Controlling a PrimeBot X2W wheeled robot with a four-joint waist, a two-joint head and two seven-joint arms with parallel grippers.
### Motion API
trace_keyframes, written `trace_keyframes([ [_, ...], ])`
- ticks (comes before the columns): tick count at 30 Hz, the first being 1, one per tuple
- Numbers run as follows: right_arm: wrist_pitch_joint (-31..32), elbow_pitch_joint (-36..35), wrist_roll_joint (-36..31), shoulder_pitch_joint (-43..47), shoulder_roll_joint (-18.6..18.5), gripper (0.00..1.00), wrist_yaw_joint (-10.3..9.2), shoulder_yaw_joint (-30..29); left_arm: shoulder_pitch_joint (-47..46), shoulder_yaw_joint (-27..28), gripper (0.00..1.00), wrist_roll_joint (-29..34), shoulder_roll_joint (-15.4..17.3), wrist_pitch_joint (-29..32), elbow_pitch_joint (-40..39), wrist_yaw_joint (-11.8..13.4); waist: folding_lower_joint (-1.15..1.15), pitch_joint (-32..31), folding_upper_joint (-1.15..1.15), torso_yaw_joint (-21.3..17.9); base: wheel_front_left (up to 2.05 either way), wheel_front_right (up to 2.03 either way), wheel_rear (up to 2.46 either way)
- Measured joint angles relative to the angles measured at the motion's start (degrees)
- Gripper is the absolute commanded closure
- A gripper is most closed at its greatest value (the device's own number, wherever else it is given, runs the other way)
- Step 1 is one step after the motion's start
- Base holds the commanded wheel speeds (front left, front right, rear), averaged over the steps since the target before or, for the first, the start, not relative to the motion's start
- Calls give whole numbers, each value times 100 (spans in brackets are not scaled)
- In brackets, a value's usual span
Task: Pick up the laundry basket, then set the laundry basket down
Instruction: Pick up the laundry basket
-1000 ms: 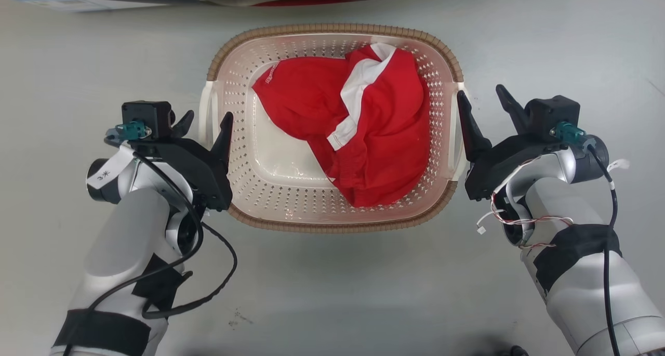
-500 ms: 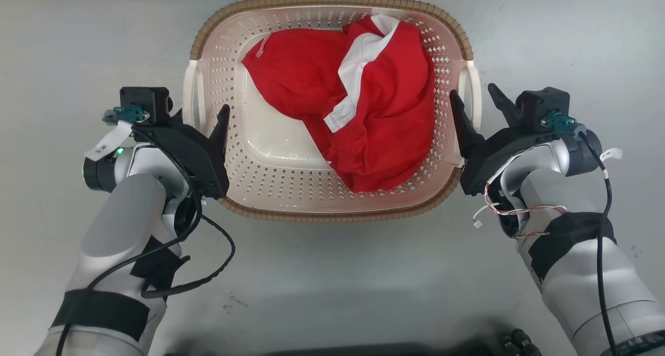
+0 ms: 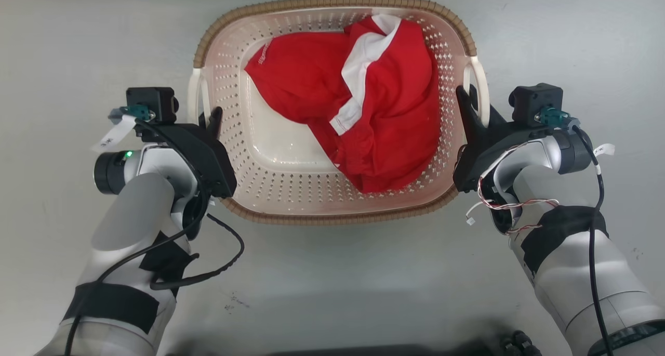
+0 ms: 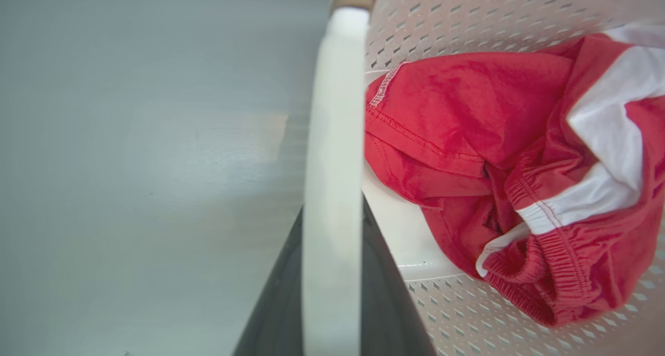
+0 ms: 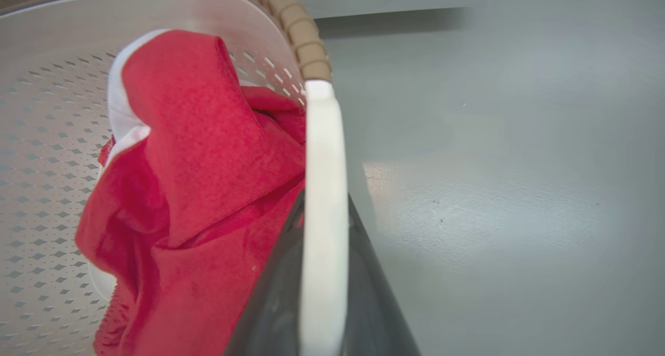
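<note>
The laundry basket [image 3: 332,218] lay at twelve o'clock, a red garment [image 3: 363,101] inside. The left gripper [image 3: 207,121] was clamped on the white handle [image 3: 193,93] at its nine o'clock, the right gripper [image 3: 475,114] on the one at three (each wrist view showed the bar squeezed between dark fingers [image 4: 384,299]). The grasp seemed done; lift and set-down remained.

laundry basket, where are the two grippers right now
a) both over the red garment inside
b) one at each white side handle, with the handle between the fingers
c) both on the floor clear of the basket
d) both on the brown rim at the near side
b: in the head view the left gripper straddles the left white handle of the laundry basket, and the right gripper straddles the right white handle.
</note>
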Motion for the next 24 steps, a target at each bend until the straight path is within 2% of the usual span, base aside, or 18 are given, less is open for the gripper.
trace_keyframes([
  [14,-7,548,96,-20,29,100,162,69,5,1,100,-137,-187,-12,580,-43,0,-587,0,31,0,0,0],
  [24,137,900,224,105,77,100,283,108,170,11,100,-357,-281,214,954,-93,0,-1181,0,52,0,0,0],
])
